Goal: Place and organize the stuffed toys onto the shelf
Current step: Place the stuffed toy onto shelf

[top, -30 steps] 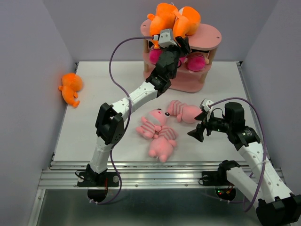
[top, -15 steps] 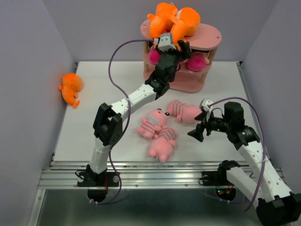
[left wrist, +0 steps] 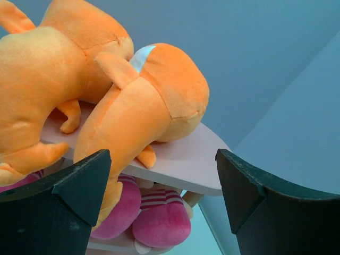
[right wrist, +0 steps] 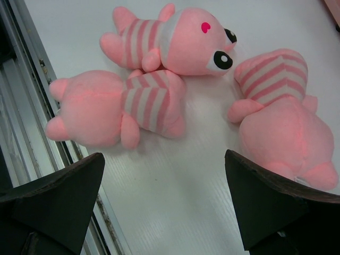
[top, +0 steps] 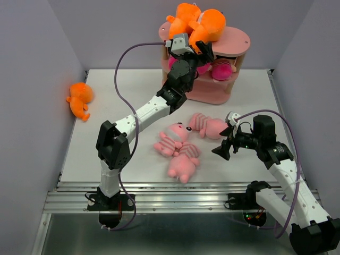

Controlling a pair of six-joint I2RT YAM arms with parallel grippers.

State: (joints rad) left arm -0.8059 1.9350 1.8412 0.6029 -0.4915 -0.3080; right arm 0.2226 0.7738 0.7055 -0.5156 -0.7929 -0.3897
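Note:
The pink shelf (top: 236,40) stands at the back. Two orange monsters (top: 194,21) lie on its top tier; in the left wrist view one (left wrist: 143,106) hangs over the edge. Magenta-striped dolls (top: 222,69) fill the middle tier, also in the left wrist view (left wrist: 159,218). My left gripper (top: 204,53) is open and empty at the top tier's front edge, just below the monsters. Three pink pigs lie mid-table: one face up (top: 172,139), one (top: 183,164) near, one (top: 208,126) right. My right gripper (top: 223,149) is open and empty just right of them, above the table (right wrist: 175,207).
A third orange monster (top: 79,99) lies at the table's far left edge. The grey walls close in on both sides. The metal rail (top: 175,199) runs along the near edge.
My left gripper has shifted slightly at the top tier's edge, under the orange monsters. The right arm has not moved.

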